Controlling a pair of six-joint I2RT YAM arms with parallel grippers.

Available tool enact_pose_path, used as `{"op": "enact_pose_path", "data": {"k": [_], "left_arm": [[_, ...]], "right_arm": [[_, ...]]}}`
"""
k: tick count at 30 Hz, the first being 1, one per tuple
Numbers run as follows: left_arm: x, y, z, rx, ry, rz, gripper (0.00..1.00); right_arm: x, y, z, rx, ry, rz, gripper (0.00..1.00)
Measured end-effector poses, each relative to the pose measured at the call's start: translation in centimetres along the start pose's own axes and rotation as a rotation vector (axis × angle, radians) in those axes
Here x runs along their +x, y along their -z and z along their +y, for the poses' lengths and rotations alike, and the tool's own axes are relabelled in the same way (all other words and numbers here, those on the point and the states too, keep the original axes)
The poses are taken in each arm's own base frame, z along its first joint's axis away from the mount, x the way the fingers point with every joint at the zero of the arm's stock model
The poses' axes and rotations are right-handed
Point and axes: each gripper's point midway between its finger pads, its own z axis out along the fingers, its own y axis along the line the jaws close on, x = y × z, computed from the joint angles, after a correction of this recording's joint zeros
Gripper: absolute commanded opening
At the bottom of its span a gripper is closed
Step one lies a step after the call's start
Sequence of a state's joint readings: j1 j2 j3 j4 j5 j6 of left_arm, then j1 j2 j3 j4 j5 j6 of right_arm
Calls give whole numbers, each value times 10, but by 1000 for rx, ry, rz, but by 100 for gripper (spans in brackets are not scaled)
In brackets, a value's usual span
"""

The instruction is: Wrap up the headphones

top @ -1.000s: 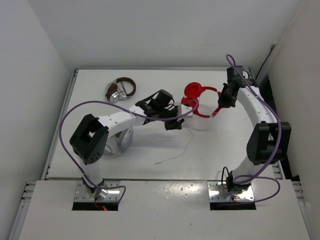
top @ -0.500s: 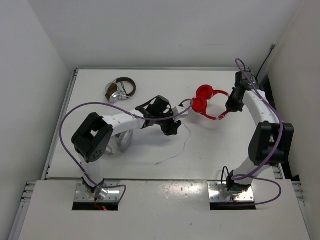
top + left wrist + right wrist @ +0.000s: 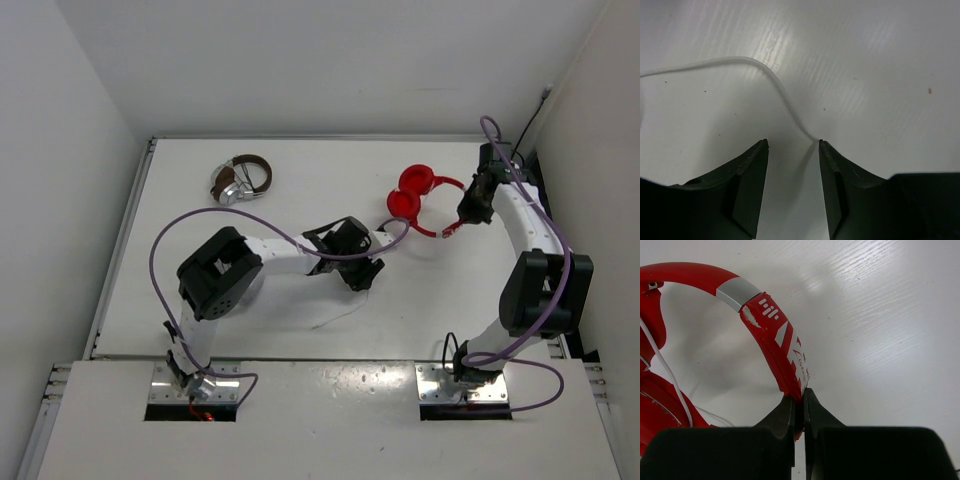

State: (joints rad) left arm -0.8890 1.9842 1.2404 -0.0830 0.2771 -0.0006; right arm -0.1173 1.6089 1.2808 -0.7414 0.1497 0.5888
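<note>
The red headphones [image 3: 403, 205] are pinched by the headband [image 3: 782, 347] between the right gripper's [image 3: 799, 399] closed jaws. The left gripper [image 3: 793, 146] gapes open, the white cable [image 3: 771, 76] grazing one tip's inner edge — so off-centre, I'd guess, that closing could flick it out.

**One overhead view, two wrist close-ups**

The top external camera looks down from above and behind the arm bases, taking in the whole table [image 3: 300, 180]. The left wrist camera faces the tabletop closely past the left gripper [image 3: 793, 143], sharing the white cable [image 3: 767, 72] with it. The right wrist camera, equally near, shares the headphones [image 3: 775, 340].
</note>
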Motion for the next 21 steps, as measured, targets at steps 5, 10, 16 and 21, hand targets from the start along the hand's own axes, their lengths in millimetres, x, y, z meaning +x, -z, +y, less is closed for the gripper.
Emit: {"op": "enact_pose_path", "data": {"k": [5, 10, 16, 21], "left_arm": [[-7, -12, 7, -47, 56, -8, 51], [-14, -19, 10, -63, 84, -23, 51], [-19, -24, 10, -71, 92, -37, 51], [-26, -35, 5, -151, 38, -47, 48]], "right_arm": [[1, 0, 0, 1, -2, 3, 0], [2, -1, -1, 1, -2, 5, 0], [2, -1, 0, 0, -2, 7, 0], [4, -2, -1, 1, -2, 10, 0]]}}
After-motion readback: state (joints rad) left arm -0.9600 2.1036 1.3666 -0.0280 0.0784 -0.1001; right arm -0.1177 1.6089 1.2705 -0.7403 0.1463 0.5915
